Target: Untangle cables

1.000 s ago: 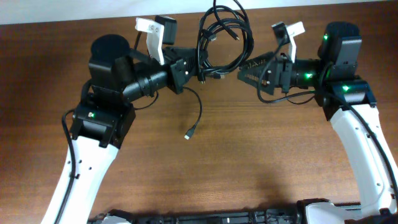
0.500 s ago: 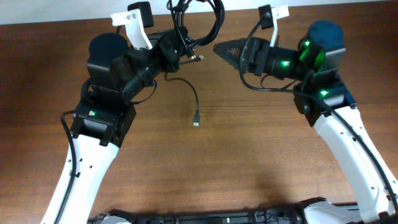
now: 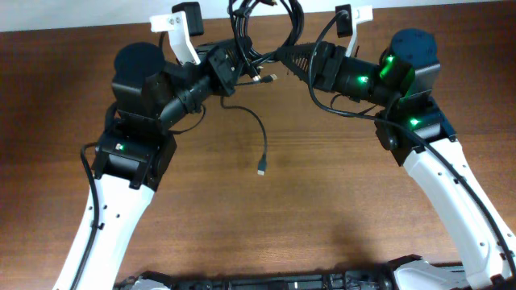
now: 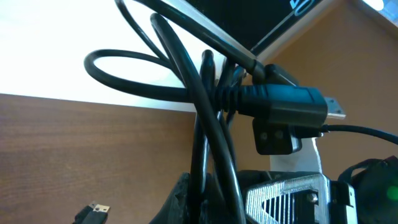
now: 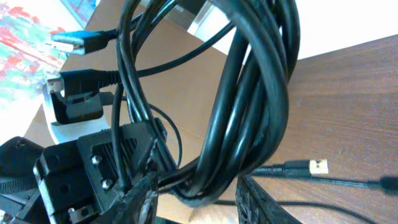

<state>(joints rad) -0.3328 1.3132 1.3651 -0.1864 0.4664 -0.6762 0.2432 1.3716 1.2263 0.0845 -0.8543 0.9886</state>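
Well, the left gripper (image 4: 233, 200) was squeezed shut on the cables (image 4: 211, 124). Several black strands ran up between its fingers and fanned out just above them. One thick strand beside that hand ended in a chunky black plug (image 4: 287, 109) with a metal tip, which stuck out sideways close over the fingers.

Across from it, the right gripper (image 5: 196, 200) had its fingers set either side of the bottom of the same bundle, partway closed. Whether they were actually pressing on the strands I could not tell. Above those fingers the cords rose in a tight, twisted loop. A gold-tipped plug (image 5: 309, 167) lay off to one side of the hand, and a blue-tipped plug (image 5: 78, 40) poked out high on the other side.

From above, the two grippers faced each other at the far edge of the table (image 3: 322, 201), their tips close together. The loops bunched between and beyond them, reaching past the table edge. A single loose strand (image 3: 264, 133) came away under the left gripper and curved back towards the arm bases. It ended in a small plug (image 3: 261, 171) hanging above the wood, well apart from both hands.
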